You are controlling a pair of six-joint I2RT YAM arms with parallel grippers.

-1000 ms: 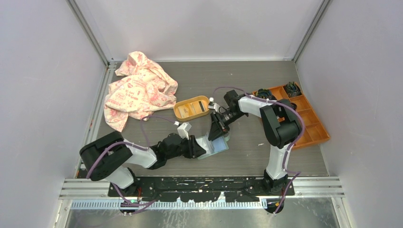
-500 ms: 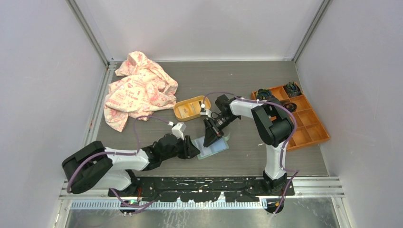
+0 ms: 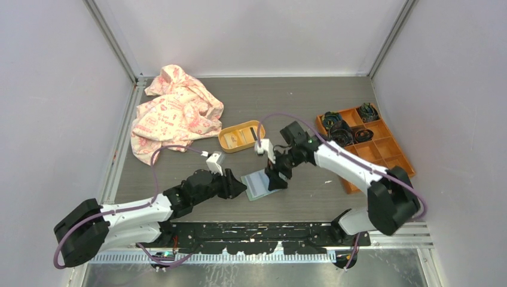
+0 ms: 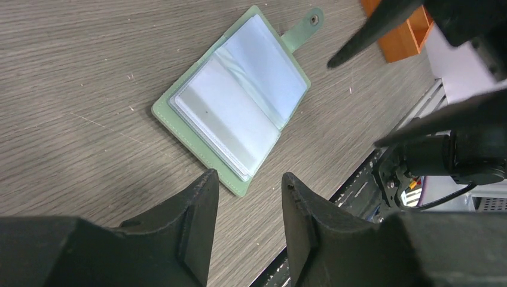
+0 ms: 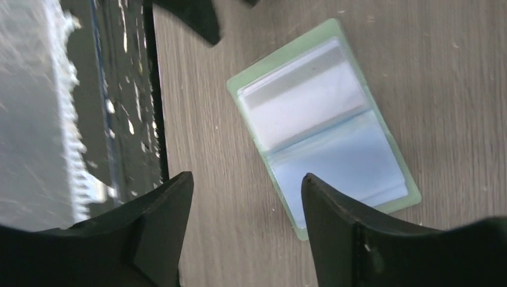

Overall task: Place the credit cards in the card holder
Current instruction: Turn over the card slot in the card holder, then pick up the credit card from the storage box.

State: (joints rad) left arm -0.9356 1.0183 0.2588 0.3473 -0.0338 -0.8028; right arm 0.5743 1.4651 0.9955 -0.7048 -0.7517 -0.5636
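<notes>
Lying open and flat on the table [image 3: 311, 101], the card holder [image 3: 263, 184] sits between the two tools, with its clear slots facing up and no card visibly in them. The left gripper [image 3: 239, 185] waits at the holder's left edge and the right gripper [image 3: 276, 178] hangs over its right end. Both wrist views show the jaws parted with nothing between them. The holder's long axis runs roughly from one gripper to the other, and its snap tab [image 4: 305, 24] points toward the right arm's side. The credit cards [image 3: 244, 136] appear to lie in the oval tray [image 3: 222, 139], which is beyond the holder and well apart from it, toward the back wall. The tray is almost straight ahead of the left gripper and up and to the left of the right one, so neither is clearly nearer. The coming move is probably the right gripper closing at the holder, with both grippers staying there to work on it.
</notes>
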